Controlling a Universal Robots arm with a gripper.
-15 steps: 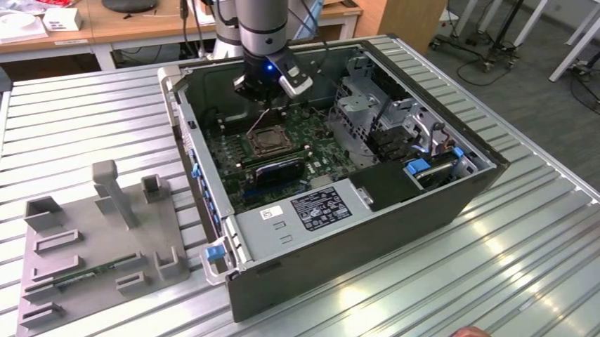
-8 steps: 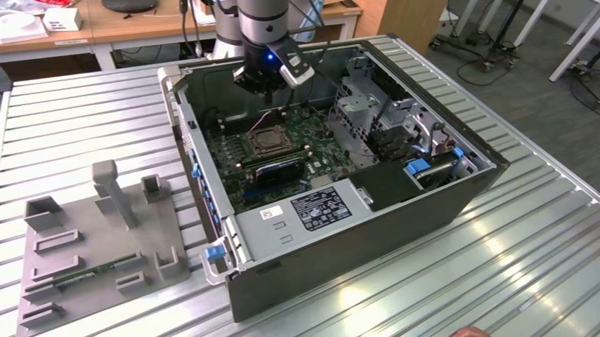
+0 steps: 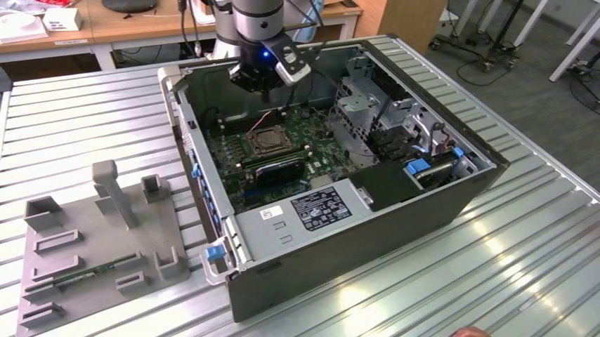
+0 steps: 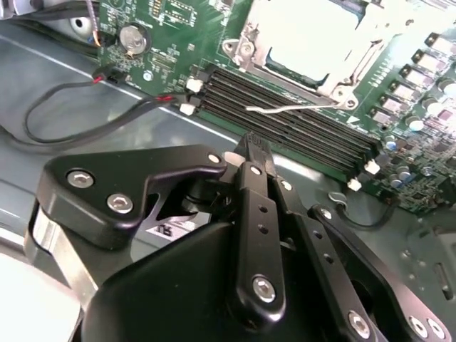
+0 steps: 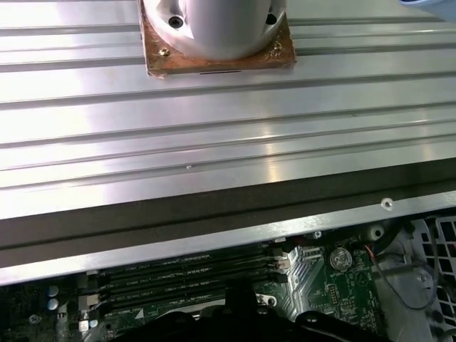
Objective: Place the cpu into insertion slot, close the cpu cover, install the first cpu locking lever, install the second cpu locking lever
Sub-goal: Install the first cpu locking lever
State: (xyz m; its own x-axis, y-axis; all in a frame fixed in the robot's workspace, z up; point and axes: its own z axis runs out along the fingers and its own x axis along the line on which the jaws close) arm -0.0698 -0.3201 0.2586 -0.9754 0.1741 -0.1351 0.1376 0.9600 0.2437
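**Gripper [image 3: 255, 83] over the open case**

Black and empty, the gripper hangs above the open dark-grey computer case [image 3: 375, 232] on the ribbed metal counter [image 3: 525, 281]; its fingers [image 4: 251, 153] look pressed together with nothing between them, and it touches nothing. In the second wrist view, the small flat square silver-grey cpu [image 4: 306, 35] sits in the square silver-rimmed insertion slot [image 3: 265, 142] on the green motherboard [image 4: 164, 28]; the thin silvery cpu cover [image 4: 285, 71] frames it and seems to lie flat. A thin silvery wire lever [image 4: 285, 108] lies across the long black memory slots [image 4: 285, 127], between gripper and socket.
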